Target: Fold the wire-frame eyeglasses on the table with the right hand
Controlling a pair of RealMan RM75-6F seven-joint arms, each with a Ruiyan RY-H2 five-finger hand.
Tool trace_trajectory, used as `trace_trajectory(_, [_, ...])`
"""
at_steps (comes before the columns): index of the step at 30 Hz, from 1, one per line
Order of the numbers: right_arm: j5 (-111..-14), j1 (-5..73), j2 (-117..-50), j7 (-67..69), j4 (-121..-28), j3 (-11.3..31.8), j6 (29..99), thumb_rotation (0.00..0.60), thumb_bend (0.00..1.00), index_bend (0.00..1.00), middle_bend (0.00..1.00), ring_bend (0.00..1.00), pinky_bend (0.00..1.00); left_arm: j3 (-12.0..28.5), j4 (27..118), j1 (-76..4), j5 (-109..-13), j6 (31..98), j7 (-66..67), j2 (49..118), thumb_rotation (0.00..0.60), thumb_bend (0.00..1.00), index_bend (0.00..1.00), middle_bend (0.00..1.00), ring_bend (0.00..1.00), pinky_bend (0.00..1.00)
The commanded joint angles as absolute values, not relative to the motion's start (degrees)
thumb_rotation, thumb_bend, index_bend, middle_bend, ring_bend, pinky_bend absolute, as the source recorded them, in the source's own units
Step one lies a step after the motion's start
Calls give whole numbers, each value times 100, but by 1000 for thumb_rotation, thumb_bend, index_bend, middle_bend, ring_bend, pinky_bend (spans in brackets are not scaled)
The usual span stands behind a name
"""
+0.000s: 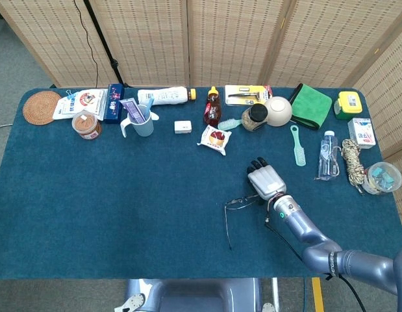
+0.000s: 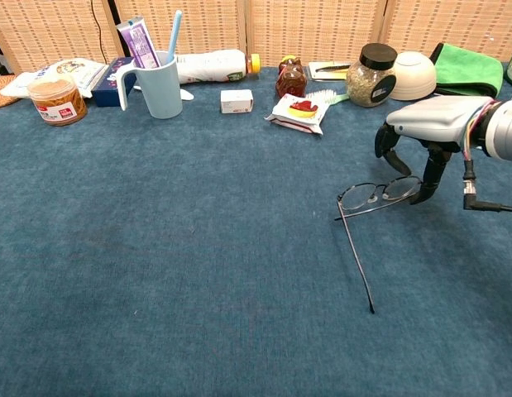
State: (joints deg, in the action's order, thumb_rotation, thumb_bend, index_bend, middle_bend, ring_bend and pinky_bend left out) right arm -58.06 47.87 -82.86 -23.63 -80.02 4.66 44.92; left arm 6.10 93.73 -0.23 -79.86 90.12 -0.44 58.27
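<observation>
- Right hand [image 2: 428,132] hangs palm-down over the outer end of the wire-frame eyeglasses [image 2: 380,193]; its fingers curl downward and one fingertip [image 2: 420,196] touches the frame at the hinge end. Whether it pinches the wire or only presses it cannot be told.
- The glasses lie on the blue table cloth [image 1: 123,195] directly under and just inboard of the hand.
- One temple appears to lie folded along the lenses; the other temple [image 2: 356,259] juts out from the far end of the frame toward the robot.
- Judged step: halfway through folding. The next move likely calls for shifting the hand across to the open temple and sweeping it in while the frame stays put; thin wire may slide on the cloth.
- Room: open cloth lies inboard of the hand and toward the robot. Beyond it, well apart, stand the snack packet [image 2: 299,112] and spice jar [image 2: 371,74].
- Left hand is out of sight in both views.
</observation>
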Motion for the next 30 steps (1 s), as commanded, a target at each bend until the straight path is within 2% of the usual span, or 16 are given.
trace_trajectory(1, [-5753,4797,-8356,-2327,-7874,519,4500,600,24,709,295,147,68,611,9370,-25,-7982,9003,-45,5827,600,416,0,0,0,0])
trace_trajectory(9, [-5761,4799,-8409,-2231,-7670,582,4505,600,24,727,313,165,75,611,9379,-39,-7999,8990,-37,5841,600,416,0,0,0,0])
trace_trajectory(17, [-5691,4704,-8180,-2356,-7863,520,4598,600,24,456,159,60,37,608,9402,-66,-8047,8979,-18,5853,600,416,0,0,0,0])
trace_trajectory(21, [-5703,4571,-7919,-2310,-8176,549,4819,600,24,400,135,44,30,608,9399,-85,-8050,8954,-1,5865,600,416,0,0,0,0])
trace_trajectory(30, [-6294,4389,-7284,-1742,-9383,616,4955,600,24,361,120,43,28,615,9407,-115,-8043,8920,33,5877,600,416,0,0,0,0])
